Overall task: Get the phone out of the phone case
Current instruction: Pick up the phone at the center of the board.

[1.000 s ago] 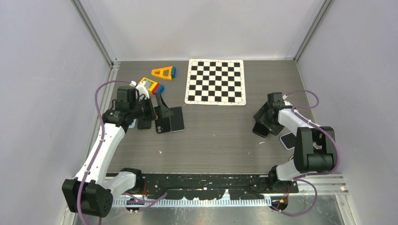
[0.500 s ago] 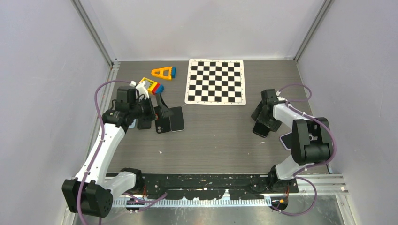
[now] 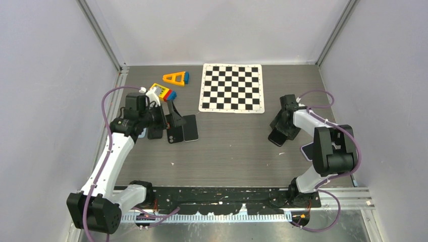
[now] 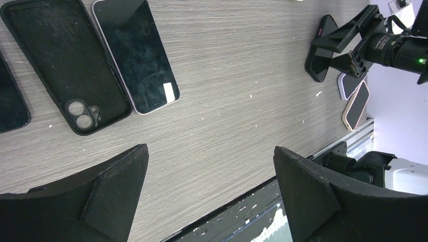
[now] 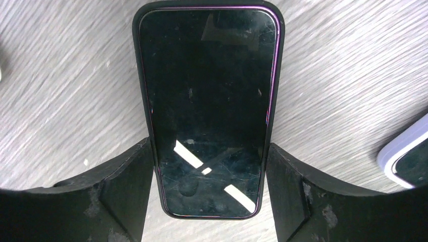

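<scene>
Right claw (image 5: 208, 169): narrow, with its two fingers against the long sides of the phone case (image 5: 136, 75), near one end; I judge that it holds the case.
Phone (image 5: 208, 111): screen up and seated in the case, at the right part of the surface (image 3: 227, 151), directly between the fingers.
Long axis: it runs away from the wrist, along the fingers, so the far end is free.
Left claw (image 4: 209, 199): wide, holding nothing, well apart at the left part; the right arm is the nearer one.
Under left claw: an empty case (image 4: 60, 60), with a bare phone (image 4: 134, 55) just beside it.
Near right claw: a lilac-edged phone (image 5: 406, 161) lies close and could be pushed.
Farther: checkerboard (image 3: 232, 88) and toy blocks (image 3: 162, 92), not in the way.
Next move, my judgement: pressing the phone out at the free end needs the other claw.
</scene>
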You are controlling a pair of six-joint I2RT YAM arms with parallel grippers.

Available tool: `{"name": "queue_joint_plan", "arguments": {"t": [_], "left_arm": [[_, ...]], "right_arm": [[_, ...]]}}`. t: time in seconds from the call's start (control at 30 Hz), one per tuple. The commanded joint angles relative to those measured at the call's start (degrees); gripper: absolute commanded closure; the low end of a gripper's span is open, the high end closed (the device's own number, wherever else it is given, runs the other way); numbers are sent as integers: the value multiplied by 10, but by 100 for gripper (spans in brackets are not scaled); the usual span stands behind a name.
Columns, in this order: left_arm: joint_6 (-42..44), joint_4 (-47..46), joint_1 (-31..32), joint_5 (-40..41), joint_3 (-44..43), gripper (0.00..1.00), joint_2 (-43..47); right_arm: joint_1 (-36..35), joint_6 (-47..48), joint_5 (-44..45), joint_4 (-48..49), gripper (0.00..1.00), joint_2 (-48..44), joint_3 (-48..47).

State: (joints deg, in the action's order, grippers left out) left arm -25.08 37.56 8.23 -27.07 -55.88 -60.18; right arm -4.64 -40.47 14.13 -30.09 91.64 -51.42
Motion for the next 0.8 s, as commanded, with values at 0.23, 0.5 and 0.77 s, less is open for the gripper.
{"name": "queue_joint_plan", "arguments": {"t": [0.23,0.5,0.77], "left_arm": [[-36,-56,-2,-60,16,4,-17],[-257,-317,-2,-189,115,5,-15],[-279,-382,4,-183,107,4,-37]], "right_arm": [[-76,-48,-243,144,67,-201,65],[-233,-77,-289,341,67,-246,139],[-366,-11,-284,332,69,-171,24]]}}
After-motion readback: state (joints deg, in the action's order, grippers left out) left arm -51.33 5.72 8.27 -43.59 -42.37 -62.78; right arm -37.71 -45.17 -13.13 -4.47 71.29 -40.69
